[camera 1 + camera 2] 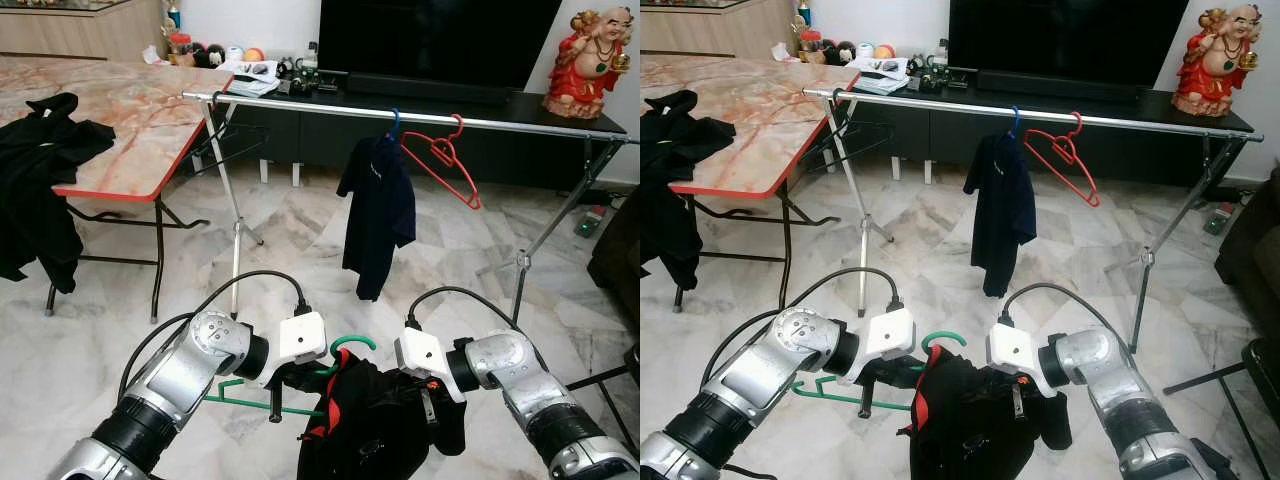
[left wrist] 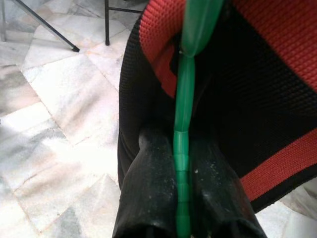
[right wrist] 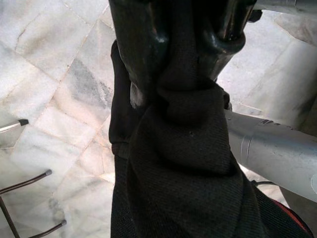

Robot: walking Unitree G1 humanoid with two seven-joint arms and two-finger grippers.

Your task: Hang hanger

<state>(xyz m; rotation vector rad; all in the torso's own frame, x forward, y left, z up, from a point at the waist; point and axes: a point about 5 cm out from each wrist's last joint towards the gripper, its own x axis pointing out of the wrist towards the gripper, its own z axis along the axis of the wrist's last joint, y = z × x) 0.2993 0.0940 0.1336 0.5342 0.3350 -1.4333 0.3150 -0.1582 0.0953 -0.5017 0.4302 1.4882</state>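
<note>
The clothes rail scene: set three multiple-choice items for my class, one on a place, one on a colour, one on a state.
1. Where does the dark shirt hang?
A. on the metal rail
B. over the table
C. on the floor

2. What colour is the bare hanger on the rail, beside that shirt?
A. green
B. red
C. white

3. How is the left gripper?
A. open above the floor
B. shut on the green hanger
C. shut on the rail

Answers:
1 A: the shirt hangs from a blue hook on the rail.
2 B: its frame is red.
3 B: in the left wrist view the fingers clamp the green hanger; the right gripper pinches the black garment.
</note>
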